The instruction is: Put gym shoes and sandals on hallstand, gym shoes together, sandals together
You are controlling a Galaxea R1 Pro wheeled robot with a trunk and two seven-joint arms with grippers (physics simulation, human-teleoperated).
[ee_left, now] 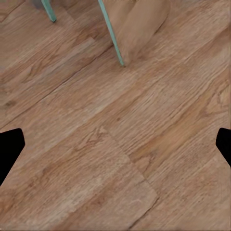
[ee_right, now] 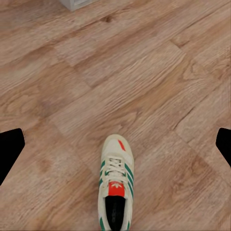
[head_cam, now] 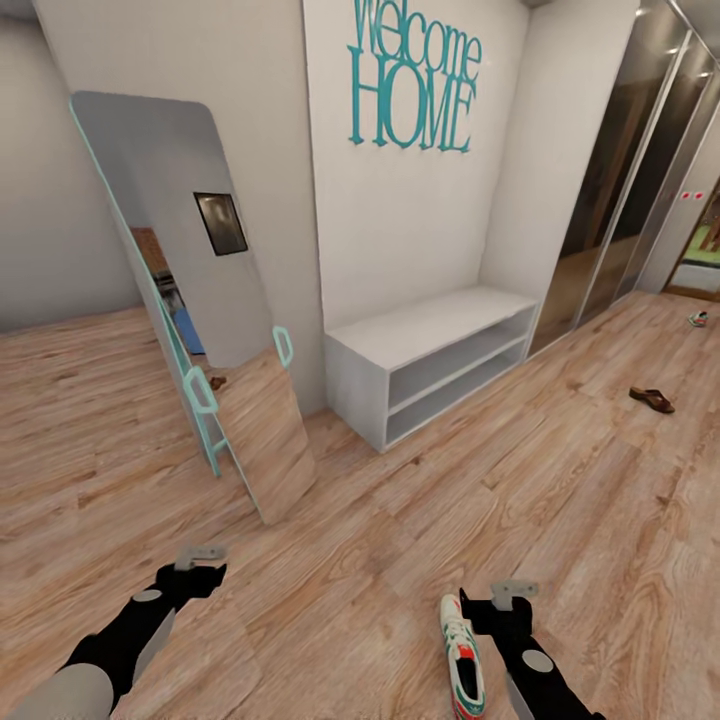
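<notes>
One gym shoe lies on the corridor floor just left of my right gripper. In the right wrist view this gym shoe is white with green stripes and a red tongue, and the right gripper hangs open above it without touching. A second gym shoe lies far off at the right by a doorway. A brown sandal rests on the floor at the right. The hallstand stands against the wall with bare shelves. My left gripper is open over bare planks.
A tall mirror with a teal frame leans on the wall left of the hallstand; its legs stand close in front of the left gripper. Glass sliding doors line the right wall. Wide floor lies between me and the hallstand.
</notes>
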